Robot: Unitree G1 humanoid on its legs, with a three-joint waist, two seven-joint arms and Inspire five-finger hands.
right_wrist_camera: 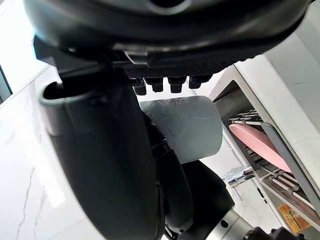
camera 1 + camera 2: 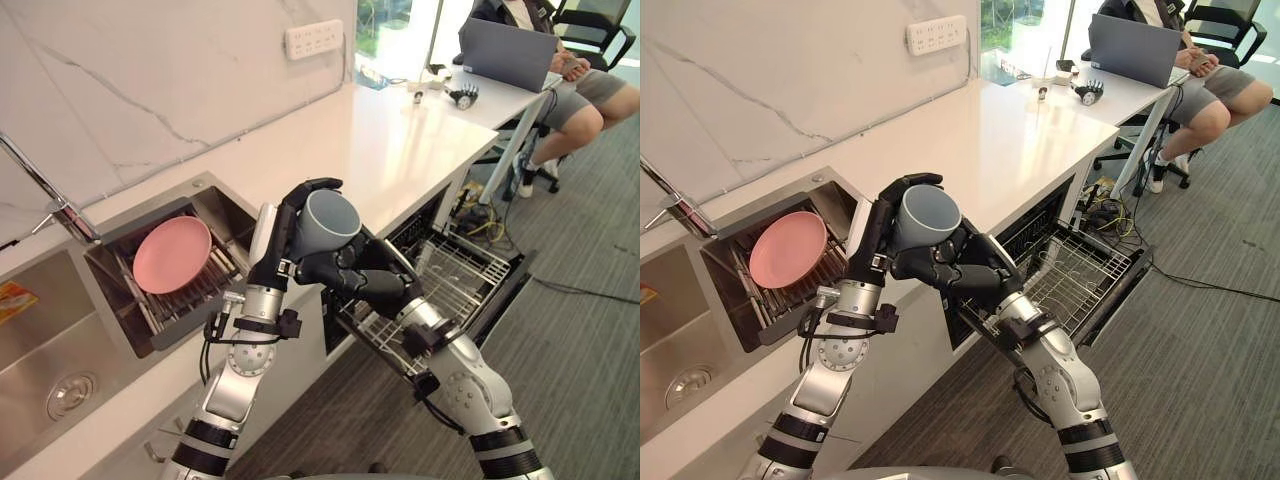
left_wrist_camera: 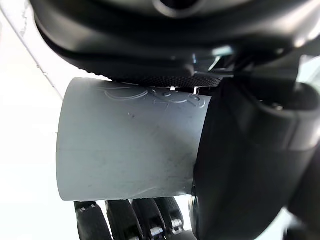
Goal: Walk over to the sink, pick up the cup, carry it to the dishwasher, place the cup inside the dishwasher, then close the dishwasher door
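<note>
You are looking down at a long white counter [image 2: 400,140] under a marble wall [image 2: 150,70] with a white socket strip [image 2: 314,39]. A steel sink [image 2: 40,340] with a tap [image 2: 50,195] is sitting at your left. Beside it, a pink plate [image 2: 172,254] is leaning in a sunken drying rack [image 2: 190,295]. Below the counter's front, the dishwasher is standing open, with its wire rack [image 2: 455,275] pulled out over grey carpet [image 2: 580,360]. Far off, a person [image 2: 590,100] is sitting at a desk [image 2: 500,100] with a laptop [image 2: 508,52].

Both arms are reaching up and meeting in front of the counter edge. Your left hand [image 2: 285,235] is pointing upward, and its fingers and thumb are curling round the grey cup [image 2: 330,222]. The cup is tilting, with its mouth facing up, high above the counter's front edge and not in the dishwasher. Your right hand [image 2: 340,272] is pressing in from below. Its fingers are open at the cup's lower part, though the left hand is hiding some of them.
</note>
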